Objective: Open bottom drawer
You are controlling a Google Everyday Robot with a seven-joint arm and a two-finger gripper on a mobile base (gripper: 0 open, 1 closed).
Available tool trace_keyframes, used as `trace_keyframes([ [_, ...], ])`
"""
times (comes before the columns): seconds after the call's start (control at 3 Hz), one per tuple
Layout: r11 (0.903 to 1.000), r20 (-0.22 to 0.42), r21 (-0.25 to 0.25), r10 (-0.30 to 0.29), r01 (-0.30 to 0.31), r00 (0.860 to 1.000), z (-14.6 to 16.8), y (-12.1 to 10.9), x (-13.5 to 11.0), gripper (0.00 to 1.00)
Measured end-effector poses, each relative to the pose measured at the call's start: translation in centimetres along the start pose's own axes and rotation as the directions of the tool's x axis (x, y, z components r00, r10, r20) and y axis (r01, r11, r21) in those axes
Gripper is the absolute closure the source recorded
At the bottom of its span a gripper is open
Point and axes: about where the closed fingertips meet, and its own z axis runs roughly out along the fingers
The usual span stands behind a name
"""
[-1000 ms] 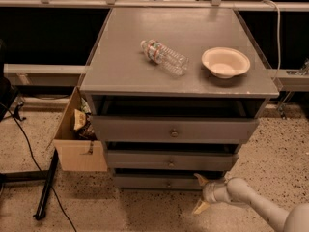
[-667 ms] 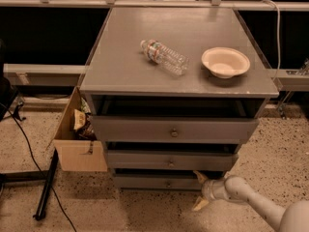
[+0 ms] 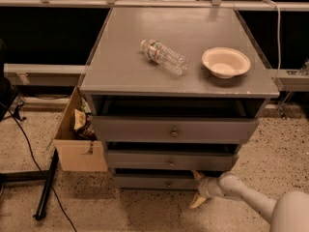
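Sitting by the bottom drawer [image 3: 159,181], at its right end, gripper [image 3: 197,189], fingers [image 3: 197,202] apart (upper tip in shadow)

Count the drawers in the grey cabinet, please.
3, stacked: top drawer, middle drawer, and bottom drawer lowest. The gripper is beside the bottom drawer's right end. None seem hidden.

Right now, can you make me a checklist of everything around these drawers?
Surface: grey cabinet top, holding two things.
Job's things: bottom drawer, nothing on its knob.
Clutter: plastic bottle lying down; empty bowl.
Grippers: gripper open, at the bottom drawer's right end.
Cables: black cable on the floor, left; white cable at back right.
Surroundings: open cardboard box beside the cabinet, speckled floor.
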Motion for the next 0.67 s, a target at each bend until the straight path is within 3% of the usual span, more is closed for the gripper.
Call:
trace_keyframes([
  [0.67,0.9995,-0.066,-0.031,-0.008,0.006,0.998,2.0,0.1,1.7,0.00],
])
